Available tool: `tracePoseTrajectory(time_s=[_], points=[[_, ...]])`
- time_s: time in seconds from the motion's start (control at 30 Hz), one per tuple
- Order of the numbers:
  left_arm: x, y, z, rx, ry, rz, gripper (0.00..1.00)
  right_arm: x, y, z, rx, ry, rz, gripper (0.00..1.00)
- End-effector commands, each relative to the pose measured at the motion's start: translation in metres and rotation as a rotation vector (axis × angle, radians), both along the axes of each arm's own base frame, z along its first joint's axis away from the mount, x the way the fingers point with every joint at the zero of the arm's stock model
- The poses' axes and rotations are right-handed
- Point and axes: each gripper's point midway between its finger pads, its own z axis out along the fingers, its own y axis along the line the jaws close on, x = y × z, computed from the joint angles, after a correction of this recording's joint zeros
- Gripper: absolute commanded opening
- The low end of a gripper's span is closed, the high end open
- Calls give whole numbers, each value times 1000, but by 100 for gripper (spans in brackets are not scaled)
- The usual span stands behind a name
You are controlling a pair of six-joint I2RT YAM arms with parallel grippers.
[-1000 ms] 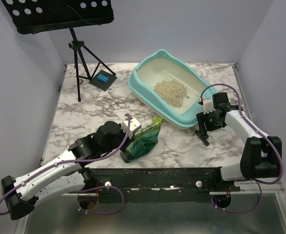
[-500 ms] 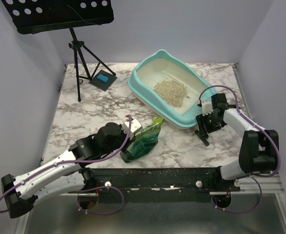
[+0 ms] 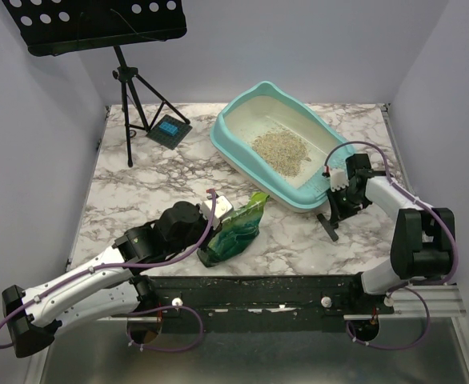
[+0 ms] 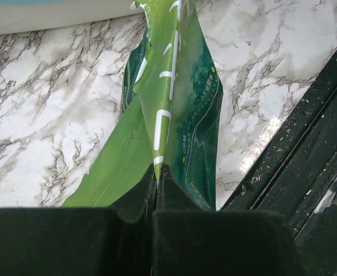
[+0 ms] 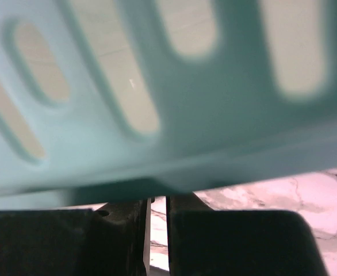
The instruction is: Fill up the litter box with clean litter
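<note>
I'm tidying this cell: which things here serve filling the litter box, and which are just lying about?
For the job: litter box; clean litter piled inside it; green bag, pinched in the left gripper.
Lying about: music stand on its tripod; small blue-screened device beside its feet.

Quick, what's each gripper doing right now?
Left gripper: closed, pinching the green bag.
Right gripper: closed to a sliver; nothing clearly held.
</note>
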Motion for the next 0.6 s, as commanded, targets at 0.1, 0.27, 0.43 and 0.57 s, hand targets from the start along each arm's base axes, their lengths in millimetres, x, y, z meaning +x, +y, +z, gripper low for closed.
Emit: tracePoseTrajectory(time_s=[0.1, 0.27, 0.43, 0.57], points=[[11, -16, 62, -187, -145, 3, 0, -5, -4, -4, -17, 24, -12, 0], [12, -14, 63, -184, -152, 11, 0, 4, -1, 15, 2, -17, -22, 0], [13, -15, 60, -172, -151, 9, 0, 15, -2, 42, -10, -88, -23, 0], [15, -13, 58, -161, -156, 19, 0, 19, -7, 55, -65, -103, -28, 0]])
